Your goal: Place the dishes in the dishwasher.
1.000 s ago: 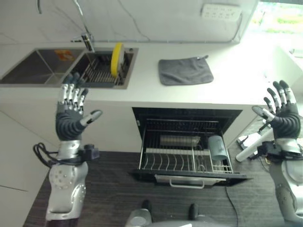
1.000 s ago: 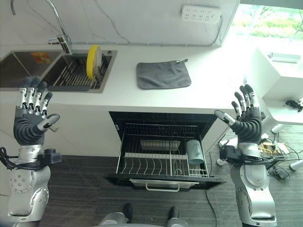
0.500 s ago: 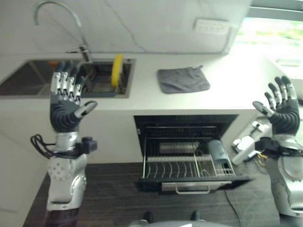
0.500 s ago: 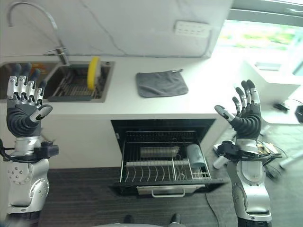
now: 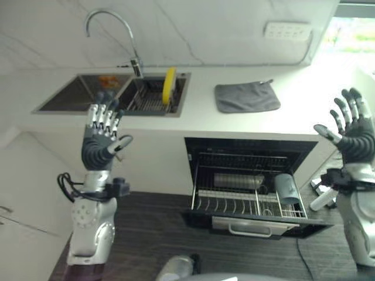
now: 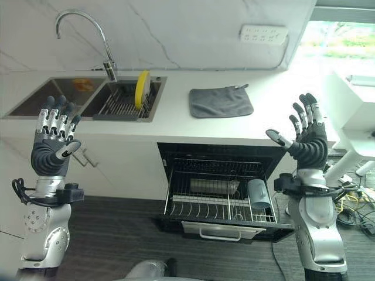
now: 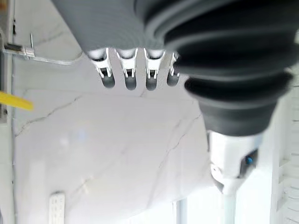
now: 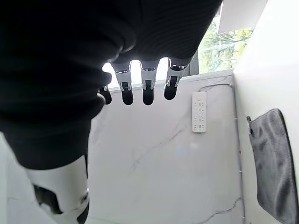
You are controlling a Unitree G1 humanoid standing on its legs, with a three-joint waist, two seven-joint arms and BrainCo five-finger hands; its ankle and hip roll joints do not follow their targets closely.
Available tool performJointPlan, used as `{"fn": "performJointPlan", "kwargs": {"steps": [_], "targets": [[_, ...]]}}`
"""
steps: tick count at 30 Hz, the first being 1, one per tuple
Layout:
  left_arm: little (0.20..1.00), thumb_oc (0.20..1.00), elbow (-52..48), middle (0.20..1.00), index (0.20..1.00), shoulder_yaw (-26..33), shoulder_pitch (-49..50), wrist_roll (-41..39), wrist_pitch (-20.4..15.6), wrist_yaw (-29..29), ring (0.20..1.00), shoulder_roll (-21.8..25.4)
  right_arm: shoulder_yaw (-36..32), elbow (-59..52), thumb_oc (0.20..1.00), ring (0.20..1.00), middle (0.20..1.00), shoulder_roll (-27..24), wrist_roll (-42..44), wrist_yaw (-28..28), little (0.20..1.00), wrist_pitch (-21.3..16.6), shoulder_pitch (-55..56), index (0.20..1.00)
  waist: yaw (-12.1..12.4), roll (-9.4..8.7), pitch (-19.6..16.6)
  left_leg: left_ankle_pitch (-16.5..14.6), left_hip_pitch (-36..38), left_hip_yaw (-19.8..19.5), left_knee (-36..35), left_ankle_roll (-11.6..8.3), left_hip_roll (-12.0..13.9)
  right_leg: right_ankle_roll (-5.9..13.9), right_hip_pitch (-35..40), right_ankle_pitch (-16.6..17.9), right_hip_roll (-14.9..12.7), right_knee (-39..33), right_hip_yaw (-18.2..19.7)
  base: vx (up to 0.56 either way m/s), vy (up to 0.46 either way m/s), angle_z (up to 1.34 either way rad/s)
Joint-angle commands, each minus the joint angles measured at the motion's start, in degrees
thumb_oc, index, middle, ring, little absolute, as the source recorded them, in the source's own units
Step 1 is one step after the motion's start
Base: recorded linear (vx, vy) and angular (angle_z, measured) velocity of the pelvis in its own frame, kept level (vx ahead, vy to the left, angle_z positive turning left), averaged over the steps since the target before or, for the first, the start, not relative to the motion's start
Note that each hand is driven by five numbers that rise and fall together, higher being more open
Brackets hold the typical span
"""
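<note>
Sink (image 6: 35, 99), double basin, one, set into the white table (image 6: 176, 120) at far left; one curved faucet (image 6: 82, 23) behind it. Right basin holds one wire rack (image 6: 120, 102) with one yellow plate (image 6: 141, 89) standing on edge in it.

Left hand (image 6: 51, 149), one, raised in front of the table edge below the sink, fingers straight and spread, thumb out, holding nothing.

Grey cloth (image 6: 221, 101), one, lying flat on the table, right of the sink and well apart from it.

Dishwasher (image 6: 220, 196), one, under the table below the cloth, drawer pulled out. Its wire basket (image 6: 199, 208) holds one metal container (image 6: 214, 186) lying toward the back and one pale cup (image 6: 258, 194) lying on its side at the right; the row of plate tines at the front carries nothing.

Power strip (image 6: 263, 33), one, on the marble wall above the table.

Right hand (image 6: 307, 143), one, raised right of the dishwasher, fingers straight and fanned, thumb out, holding nothing.

Left wrist view adds the fingertips (image 7: 130, 83) of the left hand against the marble wall, with a sliver of the yellow plate at one edge. Right wrist view adds the right hand's fingertips (image 8: 147, 95), the power strip seen lengthwise, and part of the grey cloth.
</note>
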Motion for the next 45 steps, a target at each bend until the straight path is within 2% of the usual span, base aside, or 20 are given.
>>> {"fn": "performJointPlan", "kwargs": {"steps": [1,2,4,6,7,10,12,13,15,16,19,21,22,24,26,34,39,40,42,45], "targets": [[1.0,1.0,-4.3,1.0,1.0,2.6,1.4,-1.0,-3.8,2.0,1.0,2.7,-0.5,-1.4,1.0,1.0,1.0,-1.8,1.6,1.4,1.0,-2.6,-2.2,1.0,-0.1,0.93,-1.0,10.5,14.6,-0.9,-21.4,0.63,2.1,3.57,-1.9,4.4,-0.3,0.0,6.6,0.04,0.585,-0.37],[1.0,1.0,-4.7,1.0,1.0,3.2,2.0,-0.4,-4.2,3.2,1.0,2.8,-0.4,-1.5,1.0,1.0,1.0,-2.6,1.9,2.5,1.0,-2.1,-2.6,1.0,0.1,1.46,-1.5,12.6,15.8,-2.8,-25.5,0.04,4.4,3.8,-2.7,4.8,-0.7,0.0,8.4,0.04,0.669,-0.61],[1.0,1.0,-4.1,1.0,1.0,3.5,2.0,0.0,-4.5,4.4,1.0,2.7,0.6,-1.5,1.0,1.0,1.0,-3.9,2.3,2.7,1.0,-0.7,-4.6,1.0,0.7,2.17,-2.0,11.5,16.0,-6.5,-26.5,-0.3,4.4,4.63,-3.5,4.8,-2.0,0.0,10.4,0.02,0.649,-0.78],[1.0,1.0,-3.6,1.0,1.0,4.0,2.0,-0.5,-4.8,4.2,1.0,2.9,0.9,-1.6,1.0,1.0,1.0,-4.2,2.9,2.5,1.0,0.1,-5.5,1.0,0.4,2.71,-2.1,9.3,16.5,-4.5,-26.4,-0.35,3.9,5.92,-3.7,5.2,-3.8,0.0,10.9,0.01,0.644,-0.88],[1.0,1.0,-2.8,1.0,1.0,3.8,1.1,-0.7,-4.8,3.7,1.0,3.4,0.9,-1.5,1.0,1.0,1.0,-3.7,2.2,1.9,1.0,-0.2,-5.6,1.0,-0.3,2.79,-1.8,6.9,17.2,-0.9,-26.0,-0.19,3.4,7.44,-3.7,6.0,-5.8,0.2,10.4,0.0,0.82,-0.4],[1.0,1.0,-1.9,1.0,1.0,3.2,-0.7,-2.0,-2.4,1.2,1.0,4.2,-0.8,-1.9,1.0,1.0,1.0,-1.6,2.1,0.5,1.0,-2.0,-3.4,1.0,-0.3,2.17,-0.5,3.3,17.6,-0.5,-24.8,1.78,-0.6,9.6,-3.8,9.0,-11.4,1.5,8.6,0.01,0.702,0.43],[1.0,1.0,-1.7,1.0,1.0,3.6,-1.3,-2.7,-0.6,-1.4,1.0,5.5,-1.8,-2.9,1.0,1.0,1.0,0.7,3.6,1.2,1.0,-1.6,-1.5,1.0,0.6,1.22,0.3,1.1,18.4,-0.9,-24.5,3.85,-4.5,10.99,-5.5,16.3,-16.4,4.0,5.4,0.02,0.53,0.5],[1.0,1.0,-1.9,1.0,1.0,4.0,-1.1,-2.5,-0.2,-2.1,1.0,5.8,-1.3,-2.7,1.0,1.0,1.0,1.7,2.3,2.0,1.0,-1.7,-1.5,1.0,1.1,1.28,0.6,0.9,18.7,-0.5,-24.8,4.37,-5.2,11.37,-6.1,17.5,-17.1,5.3,4.3,-0.01,0.538,0.19],[1.0,1.0,-2.4,1.0,1.0,5.0,-0.7,-1.4,1.1,-2.6,1.0,6.7,-0.2,-2.0,1.0,1.0,1.0,2.5,0.3,2.8,1.0,-1.9,-1.9,1.0,1.8,1.61,0.5,1.5,19.1,-0.2,-26.2,5.33,-6.2,10.81,-7.2,15.2,-14.2,8.9,3.5,-0.05,0.425,-0.08],[1.0,1.0,-2.2,1.0,1.0,4.6,-1.2,-1.9,2.0,-2.9,1.0,7.3,0.4,-1.7,1.0,1.0,1.0,2.0,0.5,1.6,1.0,-1.9,-1.9,1.0,1.4,1.67,0.2,1.8,18.7,-0.9,-26.2,6.21,-6.9,9.22,-7.4,10.7,-8.9,10.4,5.2,-0.01,0.261,-0.3],[1.0,1.0,-1.6,1.0,1.0,3.6,-0.5,-2.3,1.3,-3.2,1.0,6.6,-0.3,-1.3,1.0,1.0,1.0,1.5,1.4,1.7,1.0,-2.5,-0.1,1.0,0.4,1.13,-0.7,1.9,18.4,-3.2,-26.4,7.73,-8.9,6.72,-7.5,4.6,0.3,12.5,8.5,0.02,0.207,-0.15],[1.0,1.0,-1.7,1.0,1.0,2.4,0.3,-3.0,0.5,-3.6,1.0,5.3,-1.0,-1.0,1.0,1.0,1.0,1.5,1.4,2.1,1.0,-3.9,1.9,1.0,-0.5,0.5,-1.3,2.0,18.3,-4.7,-26.6,8.29,-11.0,4.48,-6.8,3.0,5.8,10.7,10.7,0.05,0.057,-0.09],[1.0,1.0,-1.6,1.0,1.0,1.8,0.4,-2.6,0.1,-3.3,1.0,5.0,-1.0,-0.7,1.0,1.0,1.0,1.6,1.6,2.4,1.0,-4.5,1.9,1.0,-0.4,0.32,-1.6,1.9,18.2,-4.7,-26.6,8.19,-11.6,4.07,-6.3,2.9,6.5,8.8,9.6,0.05,-0.034,0.02],[1.0,1.0,-1.3,1.0,1.0,0.8,-0.3,-1.4,-1.0,-2.4,1.0,4.9,-0.4,-0.1,1.0,1.0,1.0,1.4,2.3,2.6,1.0,-5.3,0.9,1.0,0.1,0.35,-1.9,1.7,18.1,-3.4,-26.6,7.96,-12.0,3.82,-4.5,3.0,6.1,3.9,6.6,0.03,-0.085,-0.11],[1.0,1.0,-0.5,1.0,1.0,0.2,-0.8,-1.8,-0.6,-3.2,1.0,5.1,-0.1,0.5,1.0,1.0,1.0,0.9,2.5,2.0,1.0,-4.7,0.3,1.0,-0.3,0.7,-2.2,2.6,17.8,-3.9,-26.6,7.87,-12.1,3.31,-4.5,3.8,6.8,2.4,9.5,0.03,-0.104,-0.44],[1.0,1.0,-0.2,1.0,1.0,-1.3,-2.4,-3.6,0.3,-2.8,1.0,4.8,-0.2,1.7,1.0,1.0,1.0,0.5,2.7,1.2,1.0,-3.7,-0.4,1.0,-1.3,1.35,-3.0,1.7,17.6,0.3,-23.6,6.34,-11.3,2.84,-2.7,3.9,6.6,0.0,9.5,0.09,-0.129,-0.08],[1.0,1.0,-2.0,1.0,1.0,-1.3,-1.8,-3.0,0.7,-3.8,1.0,4.2,-1.5,1.8,1.0,1.0,1.0,0.1,2.5,1.7,1.0,-3.8,1.7,1.0,-1.5,0.58,-0.9,5.0,10.5,1.7,-6.9,3.21,-10.2,1.41,-2.0,4.0,5.6,0.3,8.5,0.03,-0.137,0.03],[1.0,1.0,-1.7,1.0,1.0,-1.5,-2.0,-1.0,0.7,-1.7,1.0,4.4,-2.0,1.8,1.0,1.0,1.0,-0.2,2.4,1.2,1.0,-4.1,1.7,1.0,-2.4,0.4,-0.1,6.2,9.0,6.1,-5.1,2.18,-7.0,1.46,-1.7,4.3,4.9,0.3,6.5,0.01,-0.076,0.13],[1.0,1.0,-1.6,1.0,1.0,-1.5,-2.3,-1.6,0.7,-1.4,1.0,4.5,-2.2,1.9,1.0,1.0,1.0,-0.3,2.2,0.9,1.0,-3.8,1.4,1.0,-2.9,0.48,0.0,6.7,9.4,8.5,-7.2,2.15,-5.2,1.68,-1.5,4.2,4.7,0.3,5.6,0.05,0.024,0.37],[1.0,1.0,-1.3,1.0,1.0,-1.6,-2.4,-1.7,0.2,-1.0,1.0,4.5,-1.6,2.3,1.0,1.0,1.0,-0.3,1.4,1.2,1.0,-3.8,0.7,1.0,-3.5,1.69,-0.4,11.1,11.5,11.1,-20.1,1.7,-1.5,2.19,-0.6,3.1,5.1,0.1,5.3,0.11,0.164,0.48]]}}
